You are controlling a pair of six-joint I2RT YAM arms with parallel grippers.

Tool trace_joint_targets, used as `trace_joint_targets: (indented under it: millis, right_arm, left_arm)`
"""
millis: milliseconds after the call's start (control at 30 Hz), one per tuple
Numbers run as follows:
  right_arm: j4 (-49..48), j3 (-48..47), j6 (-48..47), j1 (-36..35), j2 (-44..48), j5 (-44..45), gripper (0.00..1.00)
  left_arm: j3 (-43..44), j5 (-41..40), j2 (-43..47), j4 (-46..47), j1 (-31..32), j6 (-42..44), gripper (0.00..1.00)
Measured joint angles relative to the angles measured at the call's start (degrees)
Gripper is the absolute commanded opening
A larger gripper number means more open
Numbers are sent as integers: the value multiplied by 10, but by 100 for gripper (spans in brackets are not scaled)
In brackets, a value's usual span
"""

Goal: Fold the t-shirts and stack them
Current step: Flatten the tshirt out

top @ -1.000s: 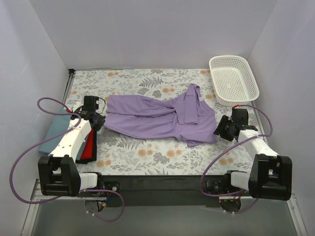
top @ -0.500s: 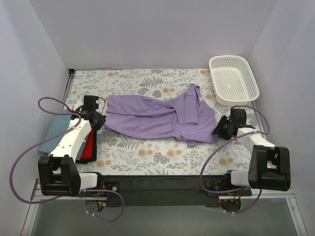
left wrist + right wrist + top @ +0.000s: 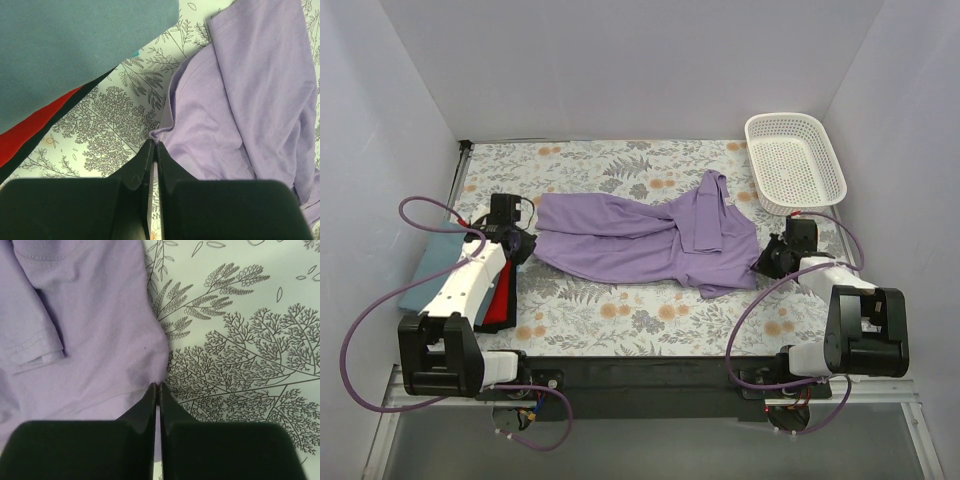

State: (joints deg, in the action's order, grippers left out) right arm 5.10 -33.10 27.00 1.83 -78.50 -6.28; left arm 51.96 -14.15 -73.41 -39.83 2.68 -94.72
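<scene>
Lilac t-shirt (image 3: 640, 245) lies unfolded across the middle of the floral table cover (image 3: 620, 315), its long axis running 9 to 3 o'clock in the top view. The left gripper (image 3: 520, 248) is at its 9 o'clock end, jaws pinched together on a cloth corner. The right gripper (image 3: 767, 262) is at its 4 o'clock corner, jaws likewise closed on the edge. With 1 end per arm, spreading it outward looks next.

Right claw (image 3: 761, 265) advanced to lilac t-shirt (image 3: 640, 240) right edge, jaws now pinched on hem.
</scene>
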Motion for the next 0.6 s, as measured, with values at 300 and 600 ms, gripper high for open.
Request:
trace_joint_targets:
  millis: [300,600]
  right_arm:
    - [115,-99,-3,-3,114,-22,1]
    - [214,-420,-2,-3,174,-35,1]
  left_arm:
    - [64,2,10,-19,0,19,0]
    - [276,-2,68,-61,0,25,0]
